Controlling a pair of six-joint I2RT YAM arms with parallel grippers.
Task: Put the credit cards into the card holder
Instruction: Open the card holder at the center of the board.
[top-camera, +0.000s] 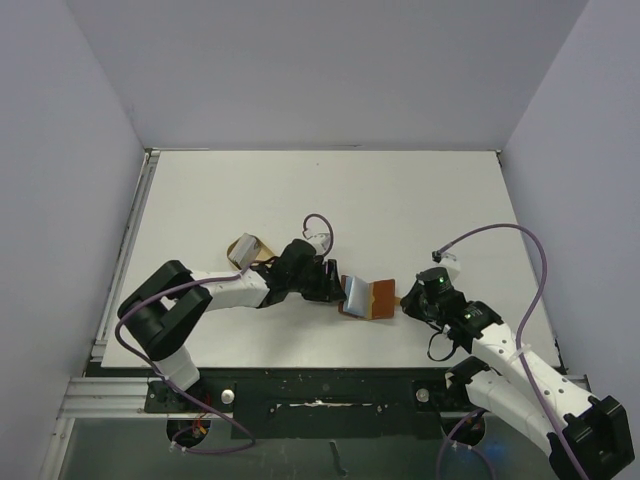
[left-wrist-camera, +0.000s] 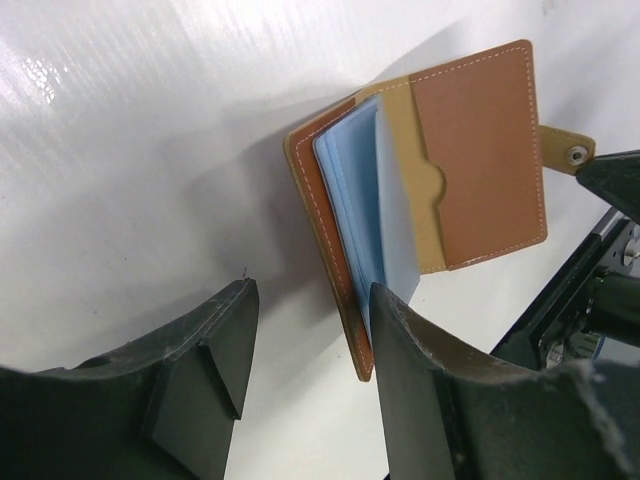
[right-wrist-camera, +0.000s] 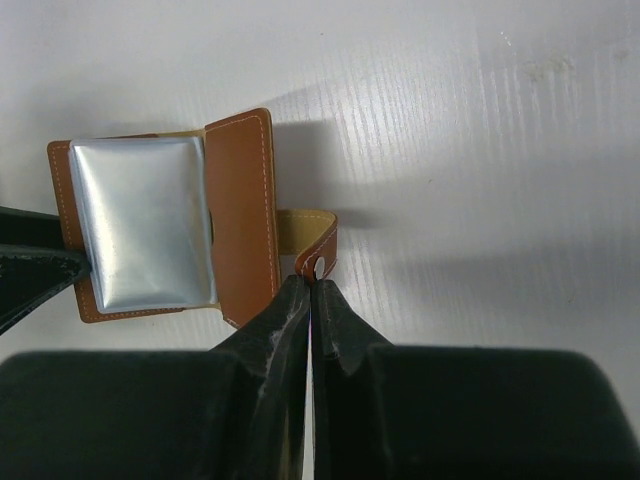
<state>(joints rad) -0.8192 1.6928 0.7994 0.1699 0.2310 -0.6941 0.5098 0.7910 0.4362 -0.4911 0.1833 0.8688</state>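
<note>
The brown card holder (top-camera: 378, 297) lies open on the white table between my two grippers. Pale blue leaves (left-wrist-camera: 365, 190) stand up from its middle; I cannot tell card from sleeve. They look silvery in the right wrist view (right-wrist-camera: 145, 220). My left gripper (left-wrist-camera: 312, 295) is open at the holder's left flap (left-wrist-camera: 335, 270), and its right finger (left-wrist-camera: 410, 340) touches the blue leaves' edge. My right gripper (right-wrist-camera: 311, 285) is shut on the holder's snap tab (right-wrist-camera: 315, 245) near the metal stud. In the top view the left gripper (top-camera: 333, 285) and right gripper (top-camera: 404, 302) flank the holder.
A small grey-and-tan object (top-camera: 245, 250) lies behind the left arm, partly hidden by it. The white table (top-camera: 400, 200) stretches back to grey walls. A black rail (top-camera: 320, 385) runs along the near edge by the arm bases.
</note>
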